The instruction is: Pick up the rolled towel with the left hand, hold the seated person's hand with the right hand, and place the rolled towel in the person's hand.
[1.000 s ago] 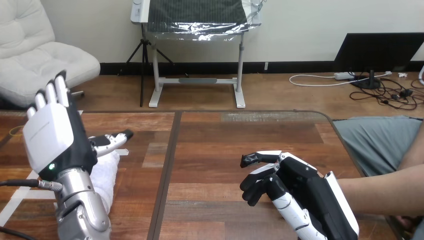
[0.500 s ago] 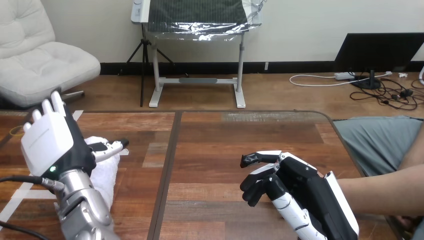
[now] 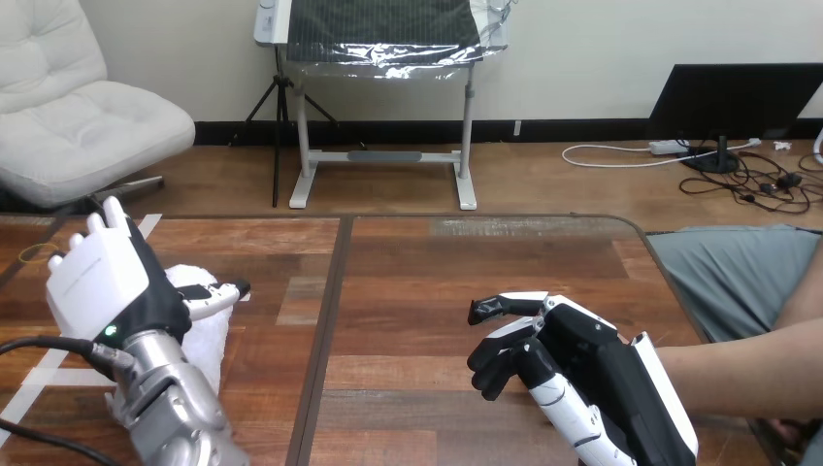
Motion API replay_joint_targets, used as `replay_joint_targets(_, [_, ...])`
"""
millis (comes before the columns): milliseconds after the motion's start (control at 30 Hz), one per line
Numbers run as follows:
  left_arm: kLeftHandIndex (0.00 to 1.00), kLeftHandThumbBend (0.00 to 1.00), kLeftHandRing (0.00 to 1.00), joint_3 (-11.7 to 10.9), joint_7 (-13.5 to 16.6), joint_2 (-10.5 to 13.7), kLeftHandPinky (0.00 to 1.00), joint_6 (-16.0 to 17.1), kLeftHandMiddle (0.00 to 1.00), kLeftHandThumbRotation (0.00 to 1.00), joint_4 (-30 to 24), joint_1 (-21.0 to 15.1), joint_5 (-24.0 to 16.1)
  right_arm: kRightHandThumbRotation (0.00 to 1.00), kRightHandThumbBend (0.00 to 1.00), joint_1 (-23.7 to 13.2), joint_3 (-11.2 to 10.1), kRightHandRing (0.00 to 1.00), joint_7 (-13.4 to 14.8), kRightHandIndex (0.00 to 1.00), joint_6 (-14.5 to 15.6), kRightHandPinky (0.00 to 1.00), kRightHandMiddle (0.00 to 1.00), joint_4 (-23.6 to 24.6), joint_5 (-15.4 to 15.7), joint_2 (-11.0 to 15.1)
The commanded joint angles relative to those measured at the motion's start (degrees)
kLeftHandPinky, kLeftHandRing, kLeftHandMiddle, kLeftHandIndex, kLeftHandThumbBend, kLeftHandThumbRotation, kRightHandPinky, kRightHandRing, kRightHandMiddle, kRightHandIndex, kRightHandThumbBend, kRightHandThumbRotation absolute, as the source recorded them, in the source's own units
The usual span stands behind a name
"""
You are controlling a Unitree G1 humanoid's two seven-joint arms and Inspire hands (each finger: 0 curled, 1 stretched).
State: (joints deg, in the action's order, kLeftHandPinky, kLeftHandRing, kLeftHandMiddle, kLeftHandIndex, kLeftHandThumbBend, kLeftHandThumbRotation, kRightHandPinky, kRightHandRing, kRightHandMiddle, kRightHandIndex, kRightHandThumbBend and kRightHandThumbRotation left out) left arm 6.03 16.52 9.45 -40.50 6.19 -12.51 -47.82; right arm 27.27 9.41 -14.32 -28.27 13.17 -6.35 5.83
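The rolled white towel [image 3: 201, 335] lies on the table's left part. My left hand [image 3: 105, 283] hangs just over it with its white back toward me, fingers straight and thumb [image 3: 219, 294] stretched out to the right across the towel's top; it is open. My left forearm hides much of the towel. Near the table's front right, my right hand [image 3: 573, 364] rests with fingers curled and nothing between them. The person's forearm [image 3: 752, 369] comes in from the right edge and ends behind that hand, so the person's hand is hidden.
The wooden table [image 3: 408, 282] has a dark seam down its middle. White tape strips [image 3: 29, 393] lie at the front left beside the towel. The person's lap [image 3: 728, 272] shows past the table's right edge.
My left hand has come down from above the table to just over the towel, fingers still straight. My right hand and the person's forearm have stayed put.
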Motion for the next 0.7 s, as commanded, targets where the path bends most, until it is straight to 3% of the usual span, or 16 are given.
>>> replay_joint_targets(0, [0.97, 0.95, 0.97, 1.5, -1.6, 0.0, 1.0, -2.7, 0.97, 0.33, 0.9, -5.6, -0.8, 0.65, 0.62, -3.3, 0.0, 0.43, -0.1, 0.61, -1.4, 0.35, 0.49, 1.4, -0.3, -0.5])
replay_joint_targets(667, [0.95, 0.93, 0.97, 2.6, -5.7, -0.1, 1.0, -9.4, 0.96, 0.38, 2.4, -8.8, 0.5, 0.65, 0.63, -3.5, -0.1, 0.42, -0.4, 0.6, -1.1, 0.35, 0.49, 1.8, -0.7, -0.5])
